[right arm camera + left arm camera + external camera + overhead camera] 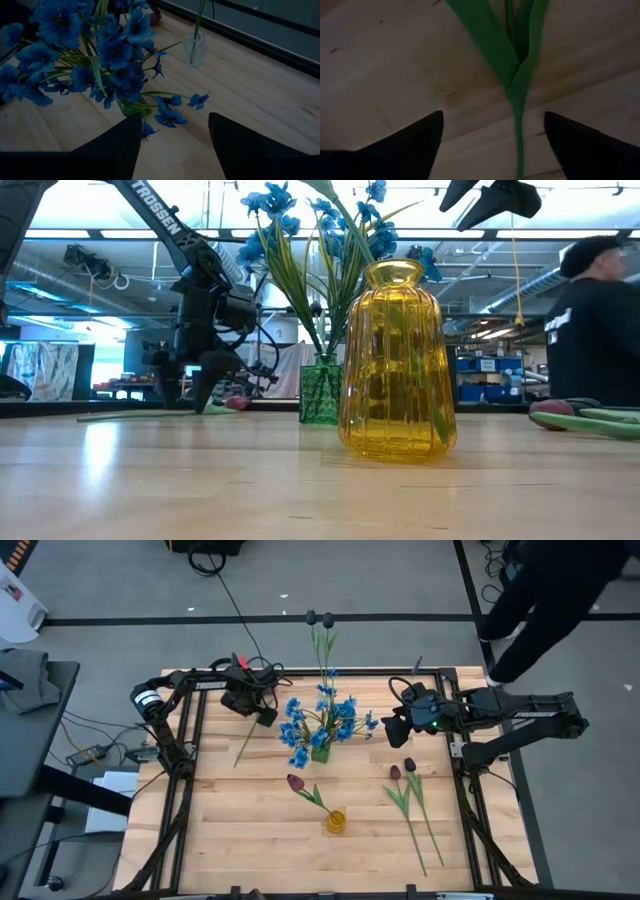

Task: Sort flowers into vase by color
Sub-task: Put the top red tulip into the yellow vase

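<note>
Yellow vase (336,821) at the near edge holds one red tulip (296,782), leaning toward the left side. One more red tulip and a black one lie flat on the table (240,840) to its right, heads toward the far edge, stems running toward the near edge.

Mid-table: green vase (320,752) packed with blue flowers (322,720), fanning out and up.

Left gripper (262,715) is low over a loose stem (247,741) lying beside the green vase, long axis diagonal, its lower end toward the near-left. Wrist view: fingers spread wide, straddling the stem (519,135) where the leaves split; nothing held. Which colour its head is cannot be read here, possibly red.

Step in hand, as judged: picking this stem. The next move calls for a descent, closing across the stem, and lifting it clear of the blue blossoms.

Right gripper (392,730) hangs just right of the blue bunch, fingers wide, empty.

Farther back, a clear vase (194,48) holds thin dark-headed stems (320,630).
</note>
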Tool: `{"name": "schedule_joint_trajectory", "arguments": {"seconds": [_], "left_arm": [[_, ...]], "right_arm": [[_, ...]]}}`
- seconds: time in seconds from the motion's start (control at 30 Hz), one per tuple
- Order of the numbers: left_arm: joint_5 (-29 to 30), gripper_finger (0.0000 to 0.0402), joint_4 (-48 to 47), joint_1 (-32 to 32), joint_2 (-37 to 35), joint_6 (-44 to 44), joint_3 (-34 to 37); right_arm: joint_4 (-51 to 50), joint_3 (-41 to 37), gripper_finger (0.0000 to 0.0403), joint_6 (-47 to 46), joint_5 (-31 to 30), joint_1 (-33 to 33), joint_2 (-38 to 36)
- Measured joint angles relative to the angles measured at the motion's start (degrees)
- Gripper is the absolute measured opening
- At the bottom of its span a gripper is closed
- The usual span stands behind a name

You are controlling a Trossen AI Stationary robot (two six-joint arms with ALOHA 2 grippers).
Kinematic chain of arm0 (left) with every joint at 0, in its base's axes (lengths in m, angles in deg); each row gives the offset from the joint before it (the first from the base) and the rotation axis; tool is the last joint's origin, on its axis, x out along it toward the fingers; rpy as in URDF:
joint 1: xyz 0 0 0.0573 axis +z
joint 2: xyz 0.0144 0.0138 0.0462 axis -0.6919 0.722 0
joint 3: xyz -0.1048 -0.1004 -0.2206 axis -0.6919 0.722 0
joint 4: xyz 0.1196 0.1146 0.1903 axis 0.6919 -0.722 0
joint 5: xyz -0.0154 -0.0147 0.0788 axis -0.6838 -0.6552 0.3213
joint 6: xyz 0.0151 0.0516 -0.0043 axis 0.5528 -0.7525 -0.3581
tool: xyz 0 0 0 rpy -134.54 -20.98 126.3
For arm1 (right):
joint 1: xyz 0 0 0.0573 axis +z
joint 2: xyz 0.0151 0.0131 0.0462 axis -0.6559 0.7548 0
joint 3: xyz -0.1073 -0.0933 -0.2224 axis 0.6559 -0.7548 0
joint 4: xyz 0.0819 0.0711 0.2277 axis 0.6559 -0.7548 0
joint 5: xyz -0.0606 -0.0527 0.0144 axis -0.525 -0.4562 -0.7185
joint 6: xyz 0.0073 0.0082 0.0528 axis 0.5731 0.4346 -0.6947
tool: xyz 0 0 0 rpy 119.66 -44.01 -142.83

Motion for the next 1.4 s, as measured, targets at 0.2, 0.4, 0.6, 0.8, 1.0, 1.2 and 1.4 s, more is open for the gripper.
{"name": "schedule_joint_trajectory", "arguments": {"seconds": [0.2,0.4,0.6,0.8,1.0,1.2,1.4], "left_arm": [[-4.1,0.0254,3.1,-0.2,0.0,1.1,0.0],[-3.6,0.0198,3.9,-0.3,0.0,1.8,0.2],[-2.9,0.0171,4.5,-0.3,0.0,2.4,1.6],[-3.5,0.0167,5.3,-0.5,-0.2,3.3,2.2],[-2.4,0.0163,5.4,-1.2,-0.2,3.5,2.2],[-2.4,0.0121,5.5,-1.5,-0.2,4.5,2.2],[-2.3,0.0052,5.2,-1.4,-0.1,4.6,2.2]], "right_arm": [[0.0,0.0,0.0240,0.5,0.0,0.0,-0.3],[-0.3,0.0,0.0240,1.1,0.0,0.0,-1.4],[-0.4,0.0,0.0240,1.1,-0.5,0.0,-3.3],[-0.5,0.0,0.0240,1.3,-2.8,0.0,-5.3],[-0.5,0.0,0.0240,1.5,-3.6,0.0,-6.7],[-1.5,0.0,0.0240,1.5,-3.6,0.0,-7.5],[-1.9,0.0,0.0240,1.7,-3.6,0.0,-7.7]]}}
